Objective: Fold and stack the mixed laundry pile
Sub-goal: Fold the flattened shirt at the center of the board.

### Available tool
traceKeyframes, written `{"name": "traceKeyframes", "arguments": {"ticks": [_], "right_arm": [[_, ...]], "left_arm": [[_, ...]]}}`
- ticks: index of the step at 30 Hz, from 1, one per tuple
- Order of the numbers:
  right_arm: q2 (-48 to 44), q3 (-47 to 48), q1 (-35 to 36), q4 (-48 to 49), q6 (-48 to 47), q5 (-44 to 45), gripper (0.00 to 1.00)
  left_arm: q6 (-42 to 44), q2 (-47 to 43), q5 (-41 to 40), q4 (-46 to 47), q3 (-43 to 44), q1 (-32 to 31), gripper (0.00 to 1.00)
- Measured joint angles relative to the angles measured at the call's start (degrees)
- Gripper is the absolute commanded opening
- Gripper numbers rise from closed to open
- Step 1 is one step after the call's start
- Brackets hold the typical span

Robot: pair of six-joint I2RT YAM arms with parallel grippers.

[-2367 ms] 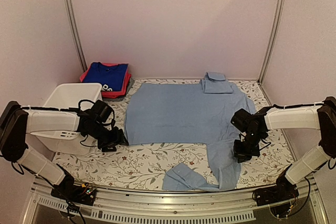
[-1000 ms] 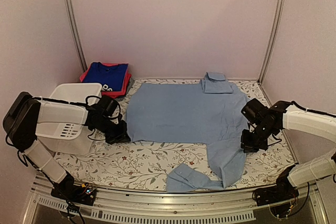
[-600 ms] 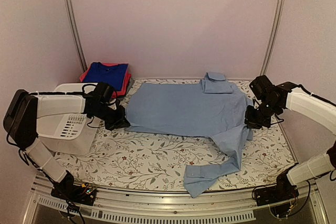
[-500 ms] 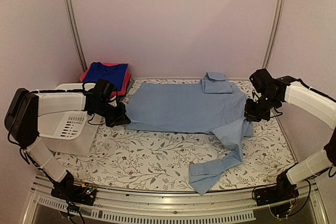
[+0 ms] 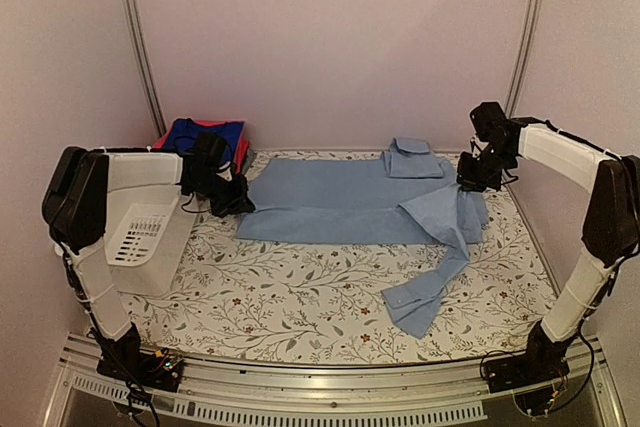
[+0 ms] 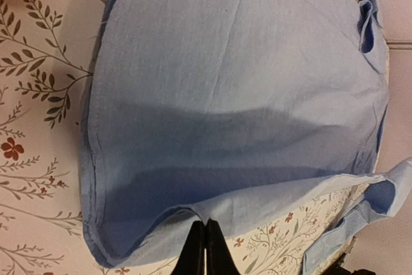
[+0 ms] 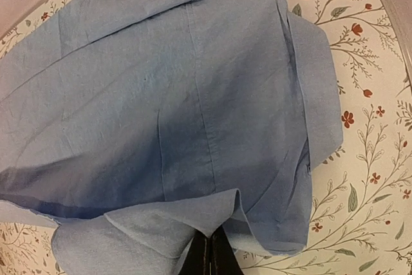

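Your left claw (image 5: 232,204) is closed on the shirt (image 5: 340,209), pinching its edge. In the left wrist view the fingertips (image 6: 196,252) sit pressed together, with the hem drawn up to a small peak right at them. From that pinch the pale-blue cloth spreads away in front of the claw, lying flat on the table (image 5: 280,297).

Your right claw (image 5: 470,183) is likewise closed on the shirt, at the opposite side. The right wrist view shows its fingertips (image 7: 201,259) together, with a fold of cloth pulled in between them and the broad panel lying ahead of the claw. The two claws are well apart, and the shirt body stretches between them as a long, shallow band.

The collar (image 5: 410,159) lies inward of your right claw and slightly farther back, near it. The sleeve (image 5: 440,262) trails from below your right claw toward the near edge, ending in a cuff (image 5: 408,312) that rests on the table well apart from both claws.

Just behind your left claw sits the stack (image 5: 205,134): a blue garment (image 5: 200,130) on a red garment (image 5: 164,137), partly hidden by the arm. The basket (image 5: 150,237) stands to the outer, nearer side of that claw, close to it.
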Motion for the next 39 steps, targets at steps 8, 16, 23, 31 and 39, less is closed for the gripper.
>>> {"name": "traceKeyframes", "arguments": {"ticks": [8, 16, 23, 31, 39], "right_arm": [[11.1, 8.3, -0.5, 2.3, -3.4, -1.3, 0.00], [18.8, 11.6, -1.5, 3.8, -6.2, -2.4, 0.00], [22.5, 13.1, -3.3, 4.5, -7.3, -6.9, 0.43], [17.4, 8.9, -7.8, 4.4, -8.5, -12.9, 0.56], [10.2, -0.3, -10.9, 7.1, -10.0, -21.9, 0.39]], "left_arm": [[1.5, 7.0, -0.5, -1.1, 4.5, 0.9, 0.00], [2.3, 10.6, -0.9, -1.4, 6.7, 1.4, 0.00], [3.5, 12.3, -2.5, -2.3, 7.3, 1.6, 0.49], [9.3, 7.1, -7.3, -5.0, 8.7, 2.1, 0.76], [15.3, 3.8, -1.6, -3.1, 8.6, -0.4, 0.68]]}}
